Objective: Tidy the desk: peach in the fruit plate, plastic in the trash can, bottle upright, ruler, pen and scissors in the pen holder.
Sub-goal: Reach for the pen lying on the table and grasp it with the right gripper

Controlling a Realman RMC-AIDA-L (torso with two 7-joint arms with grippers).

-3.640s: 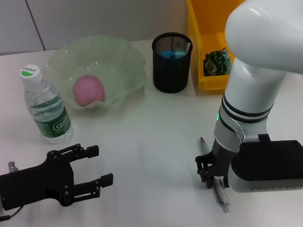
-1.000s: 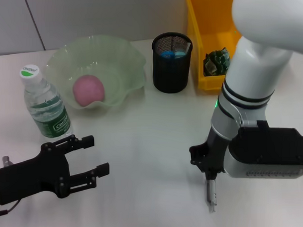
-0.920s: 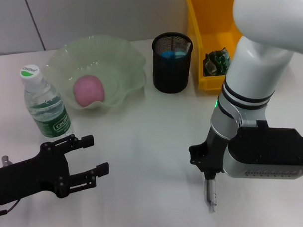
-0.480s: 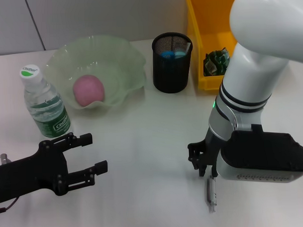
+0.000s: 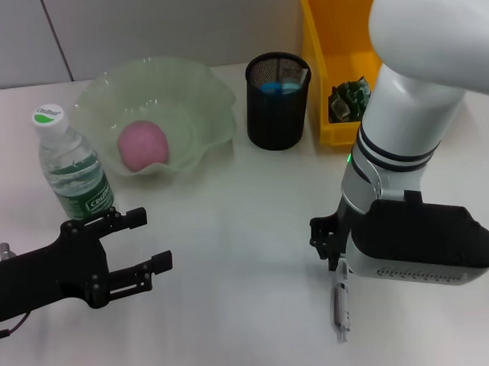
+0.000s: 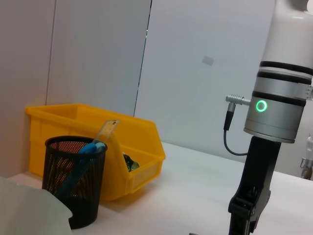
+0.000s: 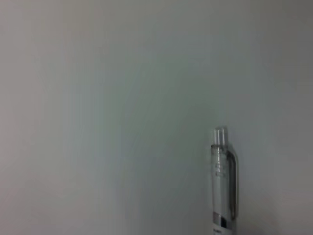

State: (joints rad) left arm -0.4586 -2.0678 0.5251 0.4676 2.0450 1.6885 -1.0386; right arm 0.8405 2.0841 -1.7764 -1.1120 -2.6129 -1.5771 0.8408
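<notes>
Grey-white pen (image 5: 340, 308) lying flat on the desk (image 5: 238, 231), its far end under the right gripper (image 5: 330, 246), whose finger spacing cannot be told; left gripper (image 5: 138, 243) open, empty, left of the pen; pen holder (image 5: 278, 101) beyond.

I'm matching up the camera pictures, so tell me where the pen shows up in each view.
Head view: the pen lies on the desk, just below the right gripper.
Left wrist view: not in it.
Right wrist view: the pen is at the lower right.
Shared landmark: the white desk.
</notes>
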